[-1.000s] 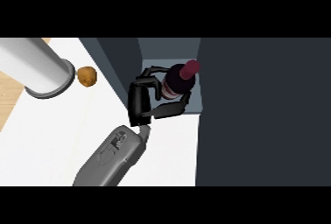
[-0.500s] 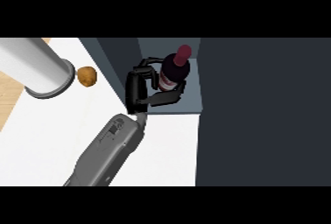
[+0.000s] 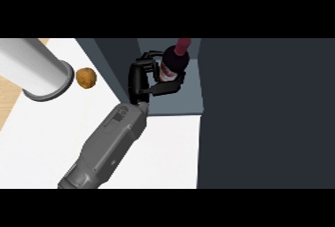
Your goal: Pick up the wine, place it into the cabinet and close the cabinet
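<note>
You're looking at the wine (image 3: 174, 62): dark bottle, maroon neck and cap, pale label band with a reddish strip, no writing readable. It's sitting inside the cabinet (image 3: 189, 95) opening, near the back, between the left wall and the dark door (image 3: 265, 115). One hand (image 3: 145, 79) is curling round the bottle, fingers and thumb wrapping its body. Which arm this is, you can't tell for sure; it's the only one showing. The grey forearm (image 3: 108, 148) is coming up from the lower edge, angling right. A potato (image 3: 86, 77) is lying beside a grey cylinder (image 3: 36, 71) on the counter (image 3: 39, 133).
</note>
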`<state>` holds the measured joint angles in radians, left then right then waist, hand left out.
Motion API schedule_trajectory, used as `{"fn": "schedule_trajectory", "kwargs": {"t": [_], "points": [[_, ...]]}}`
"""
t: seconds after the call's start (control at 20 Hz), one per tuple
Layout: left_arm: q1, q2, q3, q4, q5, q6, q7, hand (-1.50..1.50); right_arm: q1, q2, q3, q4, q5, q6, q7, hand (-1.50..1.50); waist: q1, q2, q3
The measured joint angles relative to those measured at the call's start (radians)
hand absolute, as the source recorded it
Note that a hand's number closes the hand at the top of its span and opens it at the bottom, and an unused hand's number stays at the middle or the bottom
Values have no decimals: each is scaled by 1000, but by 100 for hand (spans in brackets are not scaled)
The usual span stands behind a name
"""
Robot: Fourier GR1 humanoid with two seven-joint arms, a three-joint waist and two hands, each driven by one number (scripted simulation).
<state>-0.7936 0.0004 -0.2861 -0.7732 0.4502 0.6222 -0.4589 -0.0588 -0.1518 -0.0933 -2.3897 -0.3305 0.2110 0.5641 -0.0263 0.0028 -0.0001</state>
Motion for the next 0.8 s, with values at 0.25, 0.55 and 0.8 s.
{"fn": "schedule_trajectory", "kwargs": {"t": [0.25, 0.55, 0.8], "points": [[-61, 0, 24, 97, 8, 1, -58, 150, 20, 10, 12, 2, -3, 13, -18, -150, -1, 0, 0], [-142, 1, 86, 232, -1, -5, -143, 150, 23, 23, 31, 4, -4, 8, -26, -150, -5, 2, 0], [-213, 0, 116, 329, 21, -2, -192, 150, 11, 17, 27, 7, -8, 10, -22, -150, -15, 6, 0]]}}
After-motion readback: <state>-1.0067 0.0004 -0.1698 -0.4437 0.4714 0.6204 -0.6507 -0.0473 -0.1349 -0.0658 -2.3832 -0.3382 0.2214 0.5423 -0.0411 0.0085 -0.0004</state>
